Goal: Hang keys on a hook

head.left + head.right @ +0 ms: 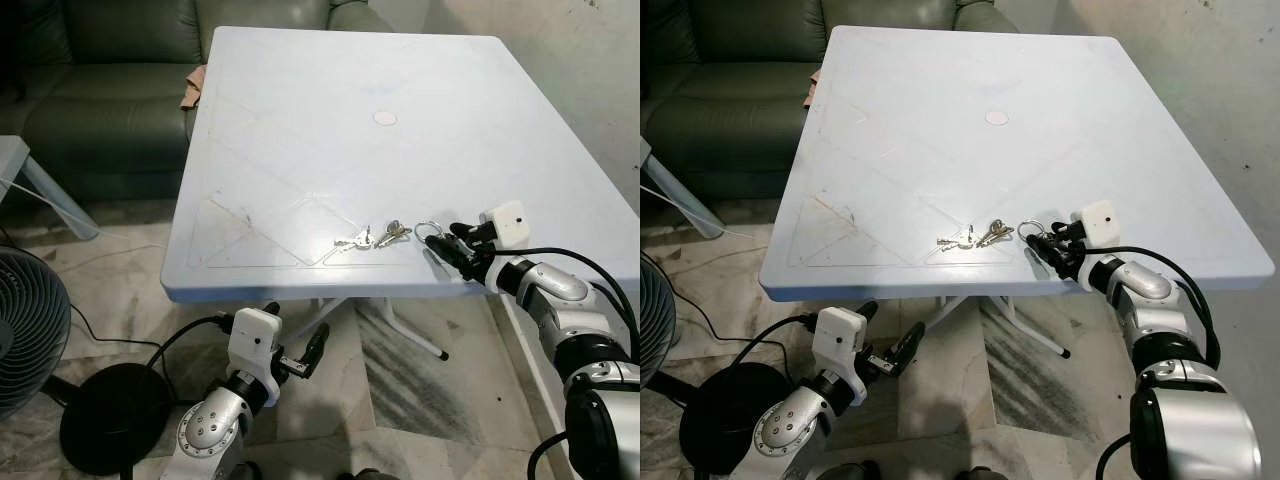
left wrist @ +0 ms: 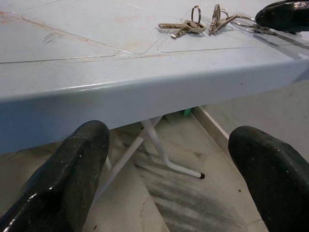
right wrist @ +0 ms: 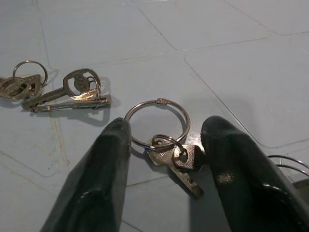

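Risk: we judge the thin silver key ring with its small keys lies too flat on the pale blue plastic surface for an easy pinch; if our jaws close too high, the ring may skid out towards the near edge and drop to the floor.
Second risk: two other bunches of silver keys lie just beside it, and a wide sweep could drag them along.
Third risk: we see no hook from here, so carrying the keys means walking, and a loose pinch could lose them.
Right arm: we reach it low across the near right corner of the surface, forearm almost level, the right gripper resting at the ring.
Right jaws: released, one black finger on each side of the ring, holding nothing yet.
Left arm: we hold it just off the near surface edge, the left gripper nearly level at about the height of the rim.
Left jaws: spread wide, empty.
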